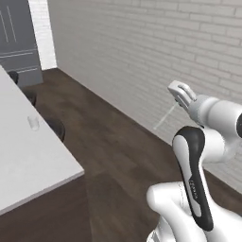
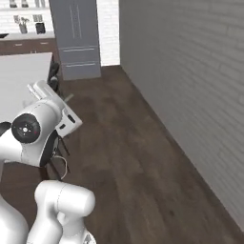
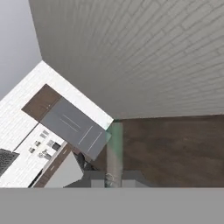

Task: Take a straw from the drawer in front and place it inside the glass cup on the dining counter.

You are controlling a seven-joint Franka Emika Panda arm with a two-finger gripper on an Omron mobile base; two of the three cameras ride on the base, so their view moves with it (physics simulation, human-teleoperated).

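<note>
1. My fingers [image 1: 176,97], at right of the left base frame, pinched narrow on the straw [image 1: 164,118], which slanted down-left.
2. That thin, end-held straw could slip or swing.
3. The glass cup [image 1: 33,123] sat far left on the worktop [image 1: 28,160], small and clear, so I could miss its mouth or tip it.

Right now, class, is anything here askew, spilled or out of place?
Nothing is spilled or damaged. The gripper holds the straw up in the air over the floor, slanting down and away, beside the counter. The cup stands upright on the counter, with no straw in it.
</note>
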